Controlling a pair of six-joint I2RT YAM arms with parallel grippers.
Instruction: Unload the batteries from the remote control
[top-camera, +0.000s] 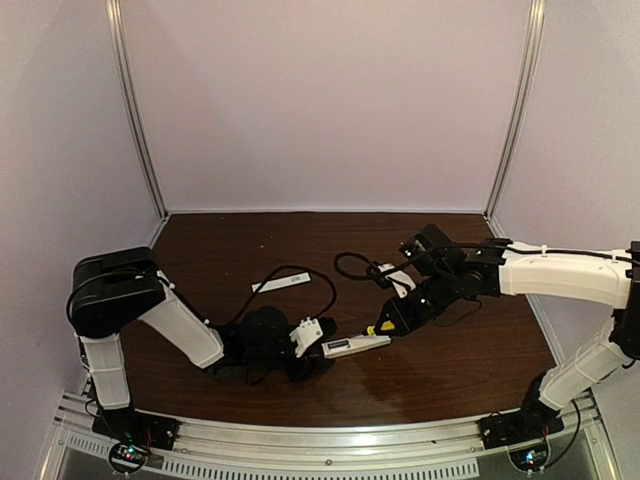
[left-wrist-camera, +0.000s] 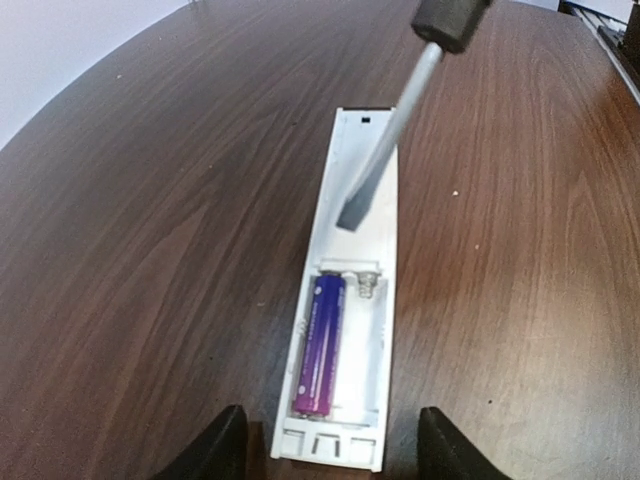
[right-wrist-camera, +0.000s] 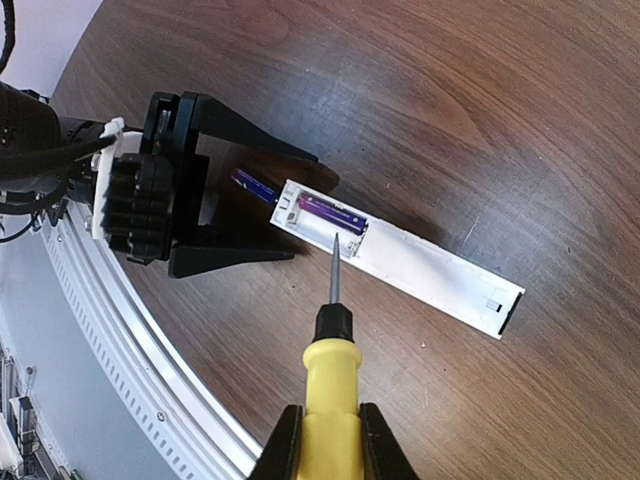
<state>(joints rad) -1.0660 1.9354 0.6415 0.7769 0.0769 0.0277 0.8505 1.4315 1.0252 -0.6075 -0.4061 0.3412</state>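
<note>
Right wrist view: I see right gripper (right-wrist-camera: 330, 440) clamped on screwdriver (right-wrist-camera: 330, 380), tip over remote control (right-wrist-camera: 430, 265) bay; seated battery (right-wrist-camera: 328, 213) inside, loose battery (right-wrist-camera: 252, 185) between left gripper (right-wrist-camera: 300, 205) spread fingers.

- remote control (right-wrist-camera: 430, 268): white
- batteries (left-wrist-camera: 320, 345): glossy purple
- screwdriver (right-wrist-camera: 330, 390): yellow handle, black collar, grey shaft
- table (left-wrist-camera: 150, 250): dark brown, streaked wood grain
- walls (top-camera: 320, 100): pale lilac

Soft overhead light, kinda dim and grainy from the top camera. The table (left-wrist-camera: 150, 250) picks up a pale sheen (mostly in the wrist views), and the screwdriver (left-wrist-camera: 385, 150) looks blurry up close.
</note>
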